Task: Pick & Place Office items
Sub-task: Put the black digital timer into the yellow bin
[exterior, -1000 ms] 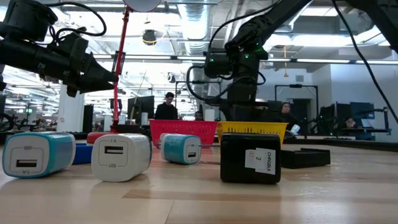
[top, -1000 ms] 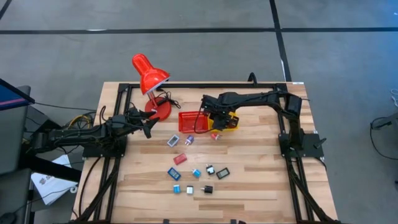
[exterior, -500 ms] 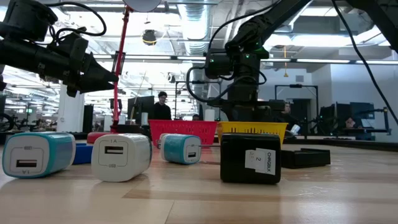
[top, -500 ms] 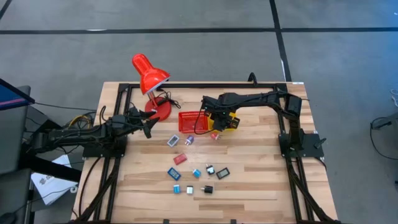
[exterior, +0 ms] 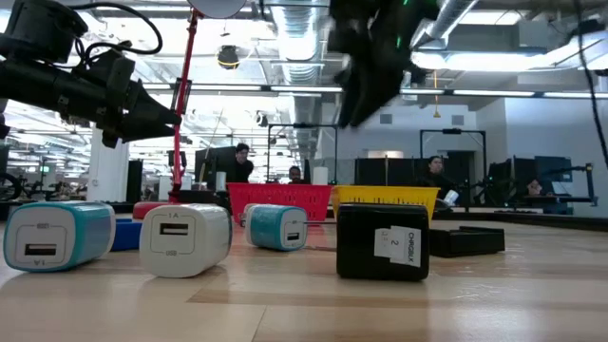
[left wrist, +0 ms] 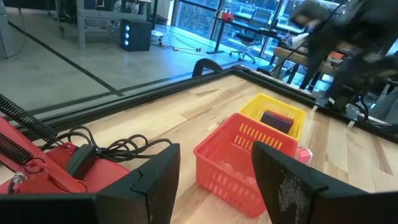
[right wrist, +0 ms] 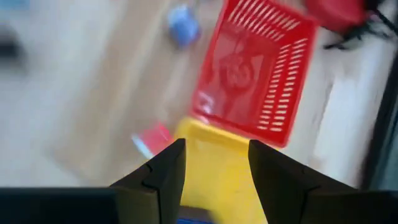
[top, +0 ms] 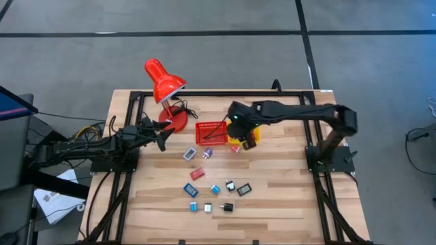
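High view: left end effector (top: 162,138) parked over the desk (top: 286,197) just beside the red lamp (top: 163,85) base, well clear of the baskets. Right end effector (top: 240,131) sits above the yellow basket (top: 249,139), which touches the red basket (top: 212,133). Office items (top: 212,187) are scattered on the desk in front of the baskets: a loose cluster of blue, cyan, red, black and white pieces, plus a few nearer the red basket. Low view: closest to the camera stand a cyan-and-white charger (exterior: 59,235), a white charger (exterior: 184,239), a smaller cyan one (exterior: 276,227) and a black block (exterior: 383,240) with a white label; the two baskets are behind them, side by side. Right arm is a blur high above the baskets; left end effector (exterior: 152,109) hangs off to the side, near the lamp's stem. People stand in the room beyond. Left wrist view: fingers (left wrist: 157,180) apart, nothing between them; ahead are the lamp base with its cord, the red basket and the yellow basket with a dark item (left wrist: 277,121) inside. Right wrist view: fingers (right wrist: 166,171) apart, nothing clamped, looking down on both baskets; a red item (right wrist: 152,139) and a blue one (right wrist: 183,27) lie on the desk beside them, blurred.
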Controlling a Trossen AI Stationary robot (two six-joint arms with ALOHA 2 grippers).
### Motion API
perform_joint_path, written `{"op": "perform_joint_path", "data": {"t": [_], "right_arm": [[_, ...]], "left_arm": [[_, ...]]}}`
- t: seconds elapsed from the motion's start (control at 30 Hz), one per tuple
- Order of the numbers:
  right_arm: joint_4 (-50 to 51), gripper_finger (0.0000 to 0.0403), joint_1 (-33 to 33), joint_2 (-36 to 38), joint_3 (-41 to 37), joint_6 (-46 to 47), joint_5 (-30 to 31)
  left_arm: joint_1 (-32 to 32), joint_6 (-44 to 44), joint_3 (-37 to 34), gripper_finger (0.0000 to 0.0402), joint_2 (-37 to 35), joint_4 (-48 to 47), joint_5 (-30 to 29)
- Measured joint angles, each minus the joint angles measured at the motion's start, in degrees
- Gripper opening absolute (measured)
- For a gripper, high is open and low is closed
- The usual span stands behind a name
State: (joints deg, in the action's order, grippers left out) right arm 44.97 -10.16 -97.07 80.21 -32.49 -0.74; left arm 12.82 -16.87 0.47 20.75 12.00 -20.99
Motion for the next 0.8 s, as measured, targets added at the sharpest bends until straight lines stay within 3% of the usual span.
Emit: {"op": "perform_joint_path", "data": {"t": [0.1, 0.3, 0.43, 0.53, 0.8], "right_arm": [[3.64, 0.0168, 2.37, 3.65, 0.06, 13.53, -1.86], [10.79, 0.0168, 9.67, 8.58, -0.95, 23.27, -8.75], [9.51, 0.0173, 14.9, 9.42, -3.22, 32.3, -6.13], [9.33, 0.0183, 19.72, 8.44, -4.54, 32.81, -2.47], [8.01, 0.0214, 28.21, 0.36, -6.41, 35.59, -0.28]], "left_arm": [[0.01, 0.0, 0.01, 0.0195, -0.02, 0.1, 0.0], [0.01, 0.05, 0.01, 0.0195, 0.0, 0.76, 0.0], [0.02, 0.07, 0.02, 0.0195, 0.0, 0.95, 0.0], [0.02, 0.09, 0.0, 0.0195, -0.02, 0.95, 0.0], [0.02, 0.09, 0.0, 0.0195, -0.02, 0.9, 0.0]]}}
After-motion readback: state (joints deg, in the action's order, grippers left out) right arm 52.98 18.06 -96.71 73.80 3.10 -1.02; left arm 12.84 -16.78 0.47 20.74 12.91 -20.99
